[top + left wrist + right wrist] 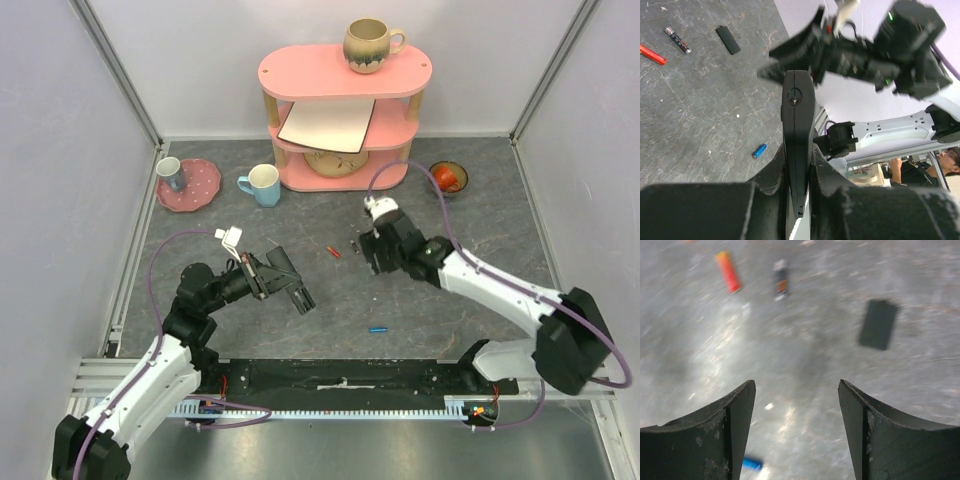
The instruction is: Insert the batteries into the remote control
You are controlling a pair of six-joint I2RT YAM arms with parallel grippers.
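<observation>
My left gripper (283, 277) is shut on the remote control (290, 285), a slim black bar held above the table's left middle. In the left wrist view the remote (797, 125) stands edge-on between my fingers. My right gripper (371, 252) is open and empty above the table's centre, seen in the right wrist view (796, 390). A red battery (333, 252) and a dark battery (354, 245) lie just left of it. A blue battery (378, 328) lies nearer the front. The right wrist view shows the red (728, 272), dark (781, 280) and blue (752, 464) batteries.
A small black squarish flat piece (878, 324) lies on the table near the dark battery. A pink shelf (345, 75) with a mug (370, 45) stands at the back. A blue mug (262, 185), a pink plate (198, 188) and a bowl (449, 178) flank it.
</observation>
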